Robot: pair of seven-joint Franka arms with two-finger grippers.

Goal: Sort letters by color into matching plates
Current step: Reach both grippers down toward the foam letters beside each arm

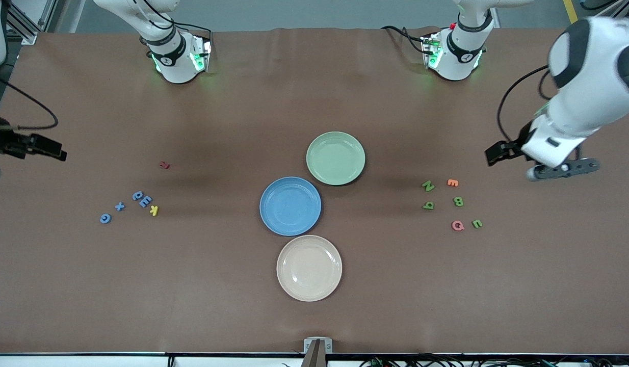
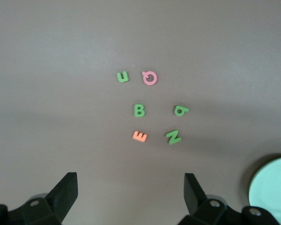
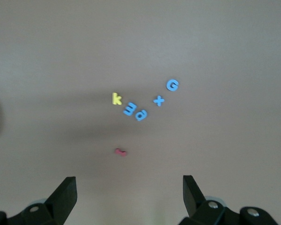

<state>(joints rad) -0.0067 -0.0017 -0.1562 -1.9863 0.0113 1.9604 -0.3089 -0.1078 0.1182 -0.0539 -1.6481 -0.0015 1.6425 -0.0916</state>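
My left jaws (image 2: 131, 197) stand wide and released, grasping nothing, up over the brown table (image 1: 314, 306) at the left arm's end, and my right jaws (image 3: 129, 197) stand just as wide and bare over the right arm's end. Under my left jaws lie four small chunky green toy letters: an N (image 2: 173, 136), a B (image 2: 139, 110), a b-like one (image 2: 181, 110) and a u (image 2: 122, 77), loosely grouped and apart from one another, with a small orange E (image 2: 140, 136) beside the N and a pink Q (image 2: 150, 78) just beside the u. Under my right jaws lie four small blue letters: a G (image 3: 172, 85), an X (image 3: 158, 101), and an a (image 3: 140, 114) touching an E (image 3: 129, 109), with a yellow K (image 3: 116, 99) just beside that E and a dark red letter (image 3: 121, 152) apart from the group. In the middle of the table sit three round shallow matte plates: a pale green plate (image 1: 335, 158) farthest from the front camera, a blue plate (image 1: 290, 206) just beside it and nearer, and a cream plate (image 1: 309, 268) nearest.
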